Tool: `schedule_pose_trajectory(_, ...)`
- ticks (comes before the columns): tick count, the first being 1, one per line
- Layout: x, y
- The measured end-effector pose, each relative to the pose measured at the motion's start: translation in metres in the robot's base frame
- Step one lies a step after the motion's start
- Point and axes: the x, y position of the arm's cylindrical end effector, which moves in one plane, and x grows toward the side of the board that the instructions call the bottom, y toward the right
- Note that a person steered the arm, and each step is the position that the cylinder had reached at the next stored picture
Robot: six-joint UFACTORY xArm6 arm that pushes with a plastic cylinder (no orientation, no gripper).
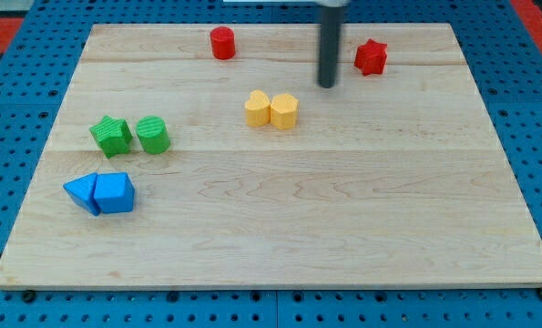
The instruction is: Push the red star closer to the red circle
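The red star (371, 56) lies near the view's top, right of centre. The red circle (222, 43) stands near the view's top, left of centre, well apart from the star. My tip (328, 86) is on the board between them, just left of and slightly below the red star, not touching it. The dark rod rises from the tip to the view's top edge.
Two yellow blocks (271, 109) sit touching below and left of my tip. A green star (111, 136) and a green cylinder (152, 135) sit at the view's left. Two blue blocks (100, 193) lie at the lower left. The wooden board (280, 228) rests on a blue pegboard.
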Motion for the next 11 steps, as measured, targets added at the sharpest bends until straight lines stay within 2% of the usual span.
schedule_pose_trajectory(1, -0.012, 0.083)
schedule_pose_trajectory(2, -0.026, 0.122)
schedule_pose_trajectory(4, -0.056, 0.029)
schedule_pose_trajectory(5, -0.054, 0.0)
schedule_pose_trajectory(7, -0.038, -0.01)
schedule_pose_trajectory(11, -0.085, -0.167)
